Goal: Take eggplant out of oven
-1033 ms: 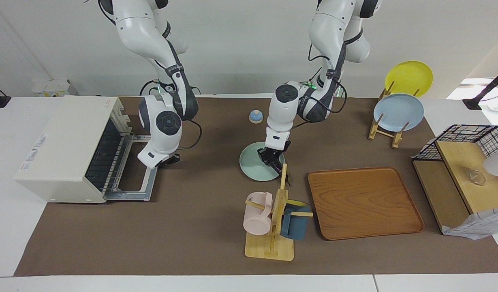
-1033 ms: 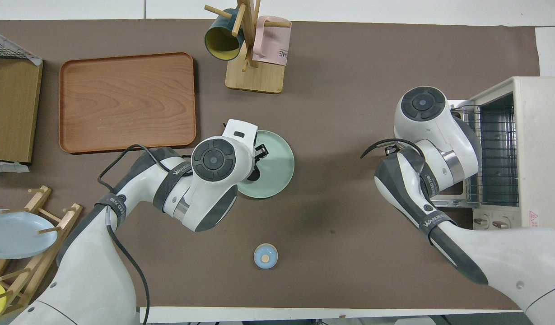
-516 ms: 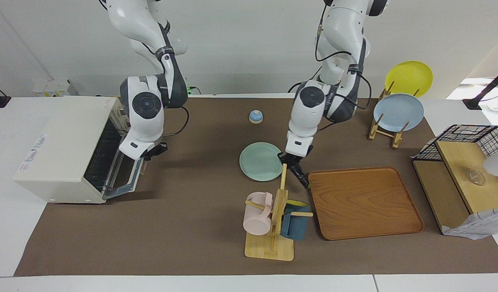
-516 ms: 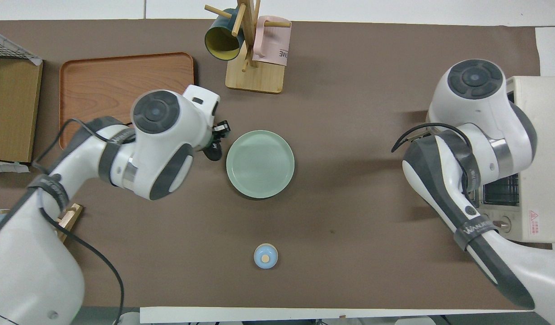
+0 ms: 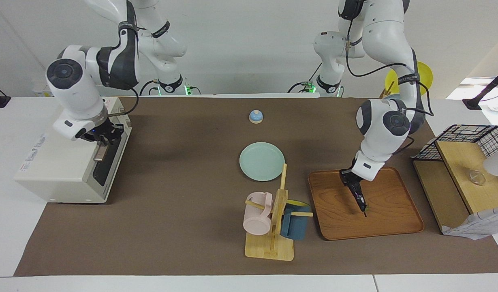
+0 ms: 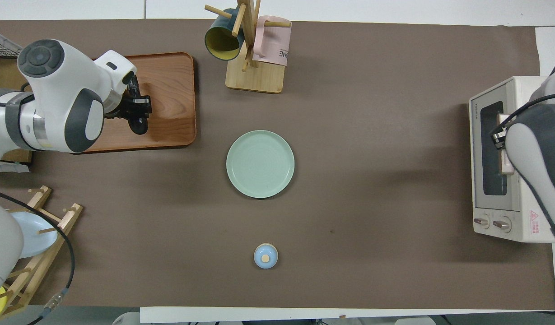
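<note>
One brown mat (image 5: 184,202) — white walls (image 5: 240,44)

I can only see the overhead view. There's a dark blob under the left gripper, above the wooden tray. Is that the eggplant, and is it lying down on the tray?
Observer: Yes, it's the eggplant. The left gripper holds it hanging at a slant, green stem tip down, low over the tray, not lying flat.
Operator: Where's the right gripper? The arm covers it up!
Observer: The right gripper is at the top edge of the oven door, by the pale handle.
Operator: What's the yellow bit in my bottom corner?
Observer: It's a round yellow plate standing upright at the left arm's end of the table, partly hidden by that arm.
</note>
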Robot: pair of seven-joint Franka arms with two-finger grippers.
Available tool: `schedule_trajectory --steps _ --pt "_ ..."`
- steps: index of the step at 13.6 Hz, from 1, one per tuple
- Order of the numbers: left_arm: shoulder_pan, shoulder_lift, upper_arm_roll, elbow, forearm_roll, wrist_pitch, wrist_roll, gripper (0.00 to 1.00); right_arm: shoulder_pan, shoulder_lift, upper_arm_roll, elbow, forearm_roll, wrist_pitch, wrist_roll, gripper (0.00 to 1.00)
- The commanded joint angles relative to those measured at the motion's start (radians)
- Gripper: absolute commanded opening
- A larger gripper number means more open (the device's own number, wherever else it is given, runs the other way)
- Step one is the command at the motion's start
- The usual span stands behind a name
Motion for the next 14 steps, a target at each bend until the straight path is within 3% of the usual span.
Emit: schedule_trajectory --steps 1,3,4,9,12,14 --pt "-0.006 0.011 0.011 0.046 0.030 -0.057 -0.003 1.00 -0.001 0.014 0.002 0.241 0.084 -0.193 -0.008 1.00" --pt "0.008 -0.055 0.023 0.048 0.031 -0.118 0.000 1.00 -0.001 0.012 0.002 0.384 0.089 -0.330 -0.007 1.00" --pt "0.012 -0.109 0.024 0.046 0.030 -0.208 0.003 1.00 -0.003 0.012 0.000 0.424 0.089 -0.358 -0.007 1.00" --pt "0.100 -0.372 0.026 0.048 0.019 -0.583 0.204 1.00 -0.027 -0.011 -0.017 0.383 0.084 -0.364 -0.007 1.00" --pt "0.109 -0.504 0.028 0.054 0.019 -0.689 0.246 1.00 -0.021 -0.012 -0.015 0.384 0.096 -0.384 -0.004 1.00" --pt "0.109 -0.540 0.028 0.057 0.019 -0.700 0.253 1.00 -0.029 -0.014 -0.015 0.383 0.105 -0.379 0.001 1.00"
